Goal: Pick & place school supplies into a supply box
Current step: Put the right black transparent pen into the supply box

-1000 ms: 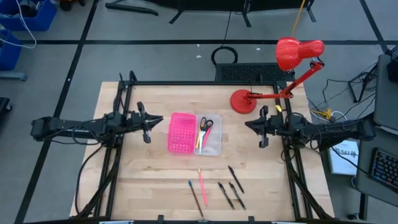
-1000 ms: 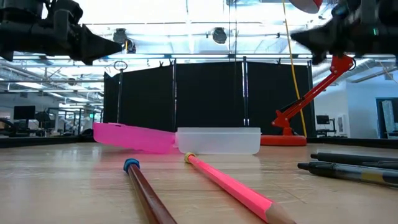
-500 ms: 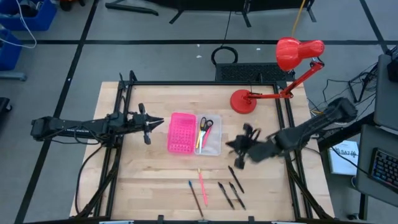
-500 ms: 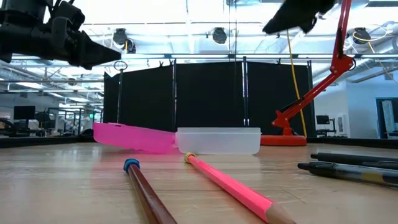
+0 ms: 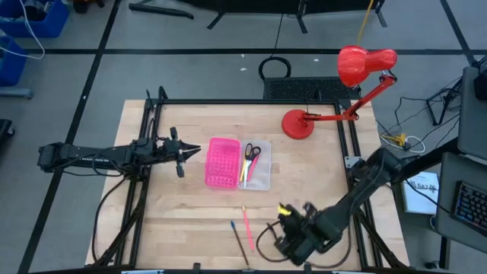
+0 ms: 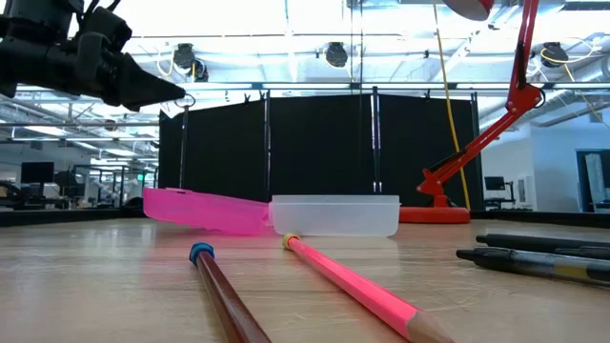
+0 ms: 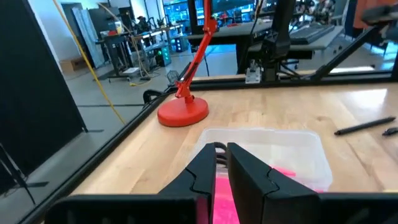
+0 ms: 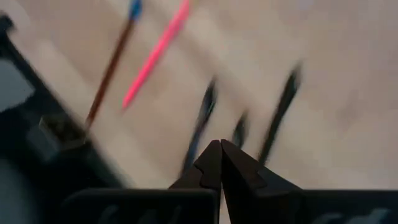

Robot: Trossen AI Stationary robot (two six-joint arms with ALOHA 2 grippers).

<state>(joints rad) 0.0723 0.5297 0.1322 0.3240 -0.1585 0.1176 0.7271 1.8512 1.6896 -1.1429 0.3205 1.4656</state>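
The supply box, a clear tray (image 5: 261, 181), sits mid-table joined to a pink perforated half (image 5: 221, 162). Black-handled scissors (image 5: 252, 151) and a few pens lie in it. Near the front edge lie a brown pencil with a blue end (image 5: 239, 242), a pink pencil (image 5: 246, 223) and black pens (image 8: 202, 118). My right gripper (image 5: 288, 234) hovers shut above the black pens, pointing steeply down and hiding them from above. My left gripper (image 5: 194, 150) hangs level, left of the pink half, a narrow slit between its fingers and nothing in it.
A red desk lamp stands with its base (image 5: 297, 123) at the far right of the table, its arm reaching up over the right side. Black frame rails run along the table's left and right edges. Bare wood lies between the box and the pencils.
My right arm has swung fast from the table's right side toward the near edge. Its gripper has tipped from level to pointing steeply down and now hangs over the black pens, shut throughout. The supplies and the box have not moved.
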